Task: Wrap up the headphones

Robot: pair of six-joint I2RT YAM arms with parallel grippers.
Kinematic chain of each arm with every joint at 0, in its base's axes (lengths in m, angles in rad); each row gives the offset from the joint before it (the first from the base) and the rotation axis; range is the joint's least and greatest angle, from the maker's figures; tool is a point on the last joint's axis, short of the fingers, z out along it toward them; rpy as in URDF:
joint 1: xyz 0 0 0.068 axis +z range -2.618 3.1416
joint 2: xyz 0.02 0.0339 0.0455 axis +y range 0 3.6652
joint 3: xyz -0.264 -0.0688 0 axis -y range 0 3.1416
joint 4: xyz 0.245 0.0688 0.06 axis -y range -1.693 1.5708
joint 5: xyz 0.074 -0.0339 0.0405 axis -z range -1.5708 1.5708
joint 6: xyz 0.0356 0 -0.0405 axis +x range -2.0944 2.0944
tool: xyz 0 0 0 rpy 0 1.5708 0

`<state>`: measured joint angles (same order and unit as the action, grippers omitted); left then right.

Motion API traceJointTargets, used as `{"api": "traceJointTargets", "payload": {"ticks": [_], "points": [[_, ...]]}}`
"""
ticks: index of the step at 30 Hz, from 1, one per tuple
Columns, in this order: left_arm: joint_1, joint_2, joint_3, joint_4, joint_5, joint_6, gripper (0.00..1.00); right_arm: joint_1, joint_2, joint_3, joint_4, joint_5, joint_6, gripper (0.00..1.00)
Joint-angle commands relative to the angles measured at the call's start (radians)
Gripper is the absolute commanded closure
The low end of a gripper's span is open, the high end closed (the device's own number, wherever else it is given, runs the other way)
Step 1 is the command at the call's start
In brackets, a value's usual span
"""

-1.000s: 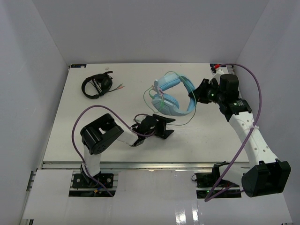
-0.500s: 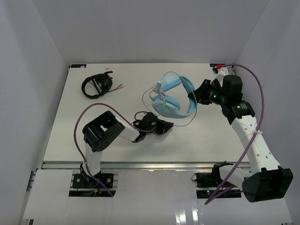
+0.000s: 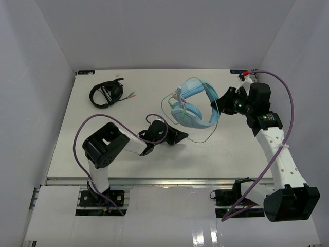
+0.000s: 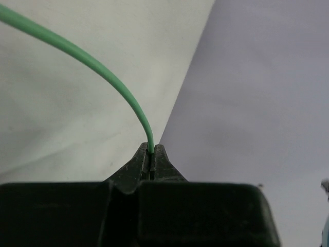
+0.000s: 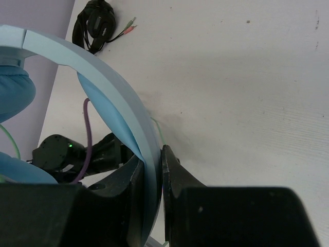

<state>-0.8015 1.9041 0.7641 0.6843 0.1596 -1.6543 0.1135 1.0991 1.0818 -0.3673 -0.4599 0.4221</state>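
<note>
Light blue over-ear headphones (image 3: 191,105) are toward the back right of a white table (image 3: 103,154), well apart from a small pair of black headphones (image 3: 106,94) at the back left. The right claw (image 5: 152,175) is clamped across the padded headband (image 5: 103,87), one finger on each face of the band. It cannot be told whether the ear cups (image 3: 186,114) rest on the table. The left claw (image 4: 151,154), near the table's middle, is closed to a pinch on the thin pale green cable (image 4: 103,70), which arcs away from its tips. The headphones look light, and the band looks stiff enough to carry them, so it seems the sound place to grip. The cable looks limp, springy and smooth. It would likely slip unless it is pinched firmly, and it should be wound without sharp tugs where it enters the cup.
</note>
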Motion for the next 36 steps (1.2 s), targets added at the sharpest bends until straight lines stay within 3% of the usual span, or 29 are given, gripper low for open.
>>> {"api": "traceJointTargets", "payload": {"ticks": [1, 7, 9, 19, 31, 36], "points": [[0.019, -0.143, -0.078, 0.137, 0.16, 0.222, 1.0, -0.03, -0.01, 0.007, 0.046, -0.071, 0.023, 0.92], [0.064, -0.22, -0.092, 0.096, 0.322, 0.36, 1.0, -0.046, -0.002, 0.012, 0.045, -0.116, -0.036, 0.92], [0.08, -0.24, -0.075, 0.012, 0.337, 0.407, 1.0, -0.052, -0.001, 0.011, 0.046, -0.155, -0.054, 0.92], [0.228, -0.254, -0.065, -0.08, 0.42, 0.464, 1.0, -0.125, 0.0, 0.002, 0.052, -0.424, -0.157, 0.92], [0.313, -0.197, 0.223, -0.418, 0.484, 0.685, 1.0, -0.147, 0.012, -0.05, 0.072, -0.733, -0.247, 0.92], [0.373, -0.216, 0.326, -0.573, 0.489, 0.757, 1.0, -0.147, -0.002, -0.082, 0.066, -0.762, -0.283, 0.92]]}}
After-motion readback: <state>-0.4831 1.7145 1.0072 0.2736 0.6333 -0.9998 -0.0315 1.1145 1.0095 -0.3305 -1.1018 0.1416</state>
